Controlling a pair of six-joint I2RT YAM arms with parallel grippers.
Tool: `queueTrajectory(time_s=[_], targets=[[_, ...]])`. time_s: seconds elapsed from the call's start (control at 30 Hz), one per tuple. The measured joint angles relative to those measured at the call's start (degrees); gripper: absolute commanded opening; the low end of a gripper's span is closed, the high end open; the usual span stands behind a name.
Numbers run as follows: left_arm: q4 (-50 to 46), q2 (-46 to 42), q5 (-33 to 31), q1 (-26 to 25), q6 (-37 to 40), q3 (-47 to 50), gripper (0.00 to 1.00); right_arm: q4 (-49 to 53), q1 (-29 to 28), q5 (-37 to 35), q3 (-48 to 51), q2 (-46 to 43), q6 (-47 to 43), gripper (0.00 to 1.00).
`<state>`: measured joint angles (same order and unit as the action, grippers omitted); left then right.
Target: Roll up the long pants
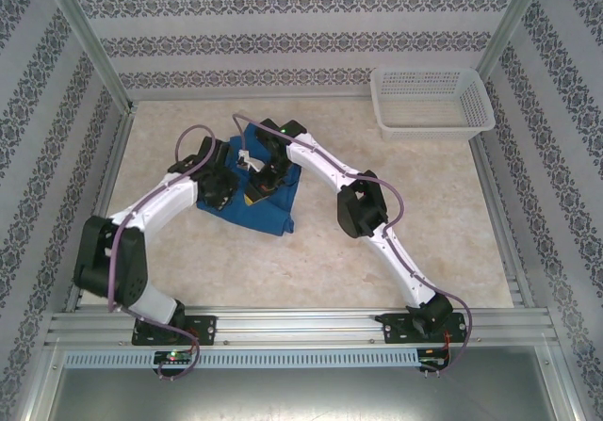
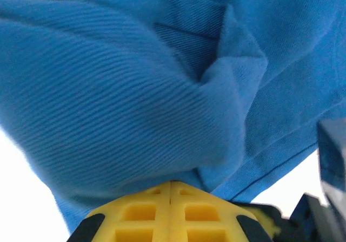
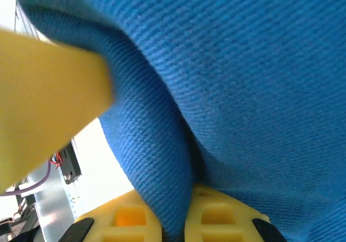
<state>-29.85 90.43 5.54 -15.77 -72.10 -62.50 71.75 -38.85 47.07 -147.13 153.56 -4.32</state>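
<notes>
Right wrist — twill-ribbed long pants (image 3: 243,90) bunched, right hand (image 3: 186,198) and left hand (image 2: 170,188) pinching folds

patterned walls (image 1: 301,25), beige marbled tabletop (image 1: 396,251)

From above, the arms (image 1: 320,162) covered the middle of the pants (image 1: 273,216). In the left wrist view the cloth ran off every edge and lay behind the tips of the left gripper (image 2: 170,187). The right gripper (image 3: 181,198) lost its tips in a fold. Beside it, a yellow shape (image 3: 48,101) was too blurred to identify.
</notes>
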Motion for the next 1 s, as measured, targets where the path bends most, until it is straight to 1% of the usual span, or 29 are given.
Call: queueTrajectory(time_s=[0.13,0.17,0.2,0.23,0.27,0.33,0.37,0.43,0.57,0.67,0.77,0.87,0.97,1.0], targets=[[0.3,6.8,-1.3,0.0,0.0,-5.2,0.00,-1.3,0.1,0.0,1.4,0.0,-0.1,0.00],[0.2,8.2,-1.6,0.0,0.0,-5.9,0.00,-1.6,0.1,0.0,1.7,0.0,-0.1,0.12],[0.1,9.6,-2.0,0.0,0.0,-6.7,0.00,-2.1,0.2,-0.2,2.2,0.0,-0.1,0.34],[-0.1,10.9,-2.4,0.0,0.0,-7.3,0.00,-2.5,0.2,-0.5,2.8,0.0,-0.2,0.52],[0.0,11.6,-2.7,0.0,0.0,-7.5,0.00,-3.1,0.2,-1.2,3.6,-0.1,-0.3,0.58],[0.0,12.9,-2.9,0.0,0.0,-7.6,0.00,-4.4,0.2,-2.0,6.4,-0.8,-0.7,0.66],[0.0,13.1,-3.2,0.0,0.0,-7.6,0.00,-5.2,0.2,-2.1,7.8,-1.9,-1.0,0.68],[0.1,12.9,-3.2,0.1,0.0,-7.5,0.00,-6.3,0.1,-6.4,11.3,-5.0,-0.3,0.72],[1.7,12.8,-3.2,0.6,-0.2,-6.1,0.00,-9.1,0.1,-15.3,20.2,-11.7,-0.3,0.72],[3.2,12.5,-3.1,1.2,-0.5,-4.9,0.00,-12.8,0.0,-21.7,28.2,-18.6,0.1,0.72],[3.6,12.2,-3.2,1.7,-0.6,-4.6,0.00,-17.6,-1.0,-30.4,37.2,-27.8,0.5,0.72],[3.6,12.2,-3.2,2.3,-0.6,-4.6,0.00,-20.8,-3.1,-38.1,42.4,-35.2,0.5,0.73],[3.6,12.2,-3.1,2.7,-0.6,-4.6,0.00,-23.5,-7.8,-45.0,45.0,-39.3,0.0,0.73],[3.5,12.2,-3.1,2.7,-0.6,-4.7,0.00,-24.6,-10.6,-47.2,45.6,-40.0,-0.2,0.73]])
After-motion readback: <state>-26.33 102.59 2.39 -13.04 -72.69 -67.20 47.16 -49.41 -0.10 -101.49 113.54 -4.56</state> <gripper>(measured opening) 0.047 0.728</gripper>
